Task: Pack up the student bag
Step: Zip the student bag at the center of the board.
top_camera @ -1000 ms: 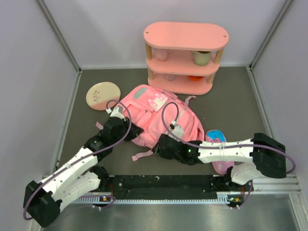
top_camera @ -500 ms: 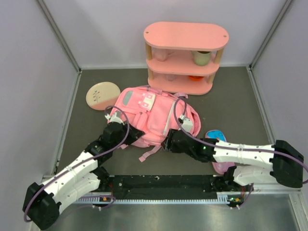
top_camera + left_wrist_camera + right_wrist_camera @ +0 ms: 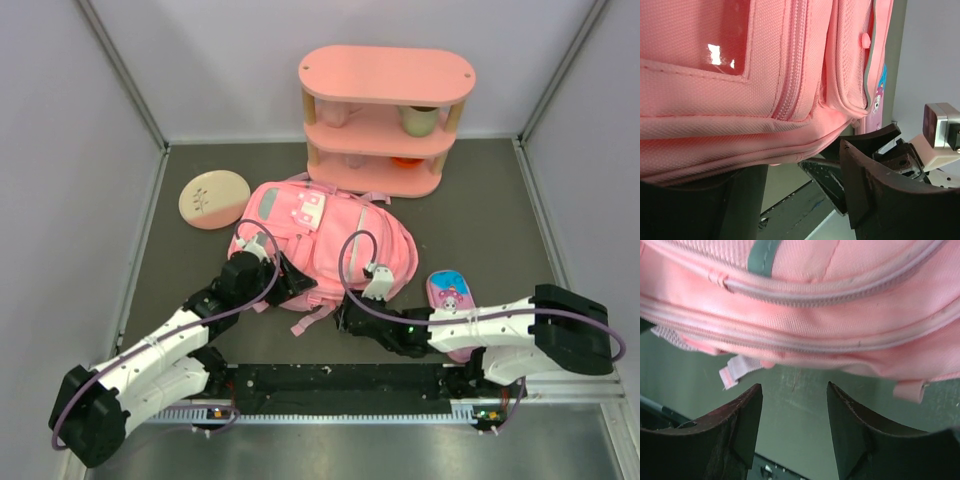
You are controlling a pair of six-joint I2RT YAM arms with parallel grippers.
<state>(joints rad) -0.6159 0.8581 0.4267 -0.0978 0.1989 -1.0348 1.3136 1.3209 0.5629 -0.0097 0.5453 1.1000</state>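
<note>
Two pincers were down at the near edge of the large pink fabric student bag (image 3: 330,235), and neither one had a hold on it. The student bag lay flat in the middle of the dark grey table (image 3: 490,220), front pockets up. Its far end sat just in front of the pink three-tier wooden shelf (image 3: 385,75), and a pink strap (image 3: 310,320) trailed toward you. Your left gripper (image 3: 300,285) sat at the bag's near-left edge. From its wrist camera, your left gripper (image 3: 795,165) had its jaws spread, with the zipped pink side filling the picture above them and nothing pinched. Your right gripper (image 3: 347,318) sat just off the near edge, beside that loose strap. Its own camera showed the right gripper (image 3: 794,387) with the jaws apart over bare table and the bag's zip seams just beyond the tips. A small pale strap tab (image 3: 735,372) hung near one tip. Off to your right, the small oval purple-pink pencil case (image 3: 450,297) lay beside the bag. The round cream plate with a plant motif (image 3: 214,199) sat at the far left.
</note>
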